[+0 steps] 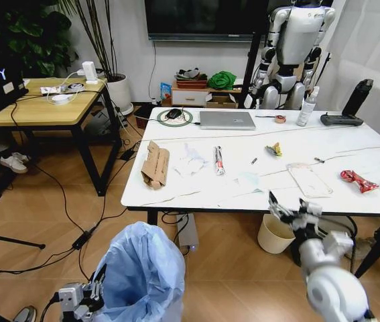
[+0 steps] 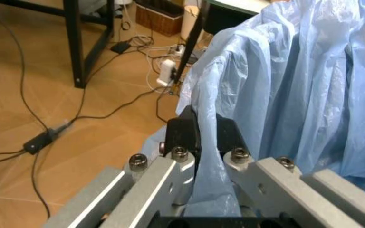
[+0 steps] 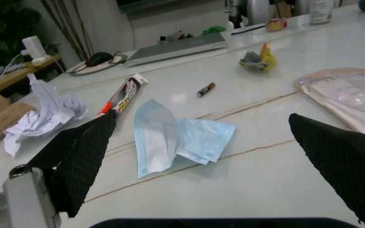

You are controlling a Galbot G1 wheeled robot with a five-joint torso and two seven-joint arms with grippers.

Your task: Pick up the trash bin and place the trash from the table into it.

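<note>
Nearest to the camera, low on the left, the left end effector (image 1: pixel 82 300) pinches the rim of the trash bin (image 1: pixel 141 275) through its light-blue bag, and the left wrist view shows the fingers (image 2: pixel 186 130) pressed together on a fold of this plastic. So the bin is held off to the left, below the front edge of the table (image 1: pixel 196 196), with its mouth open upward. Going to the right, on the table lie the crushed cardboard (image 1: pixel 155 164), the crumpled white paper (image 1: pixel 191 159), a rolled wrapper (image 1: pixel 218 160), the face mask (image 3: pixel 179 137), a clear plastic pack (image 1: pixel 308 180) and a red wrapper (image 1: pixel 357 180). The right end effector (image 1: pixel 291 212) hovers at the front edge of the table with its fingers (image 3: pixel 78 161) spread wide. The mask lies flat straight ahead of it, between the two fingers in the right wrist view, with its long axis running roughly side to side in front of the end effector. I judge the right arm is clearly the nearer one, and the mask looks the likely first piece.
</note>
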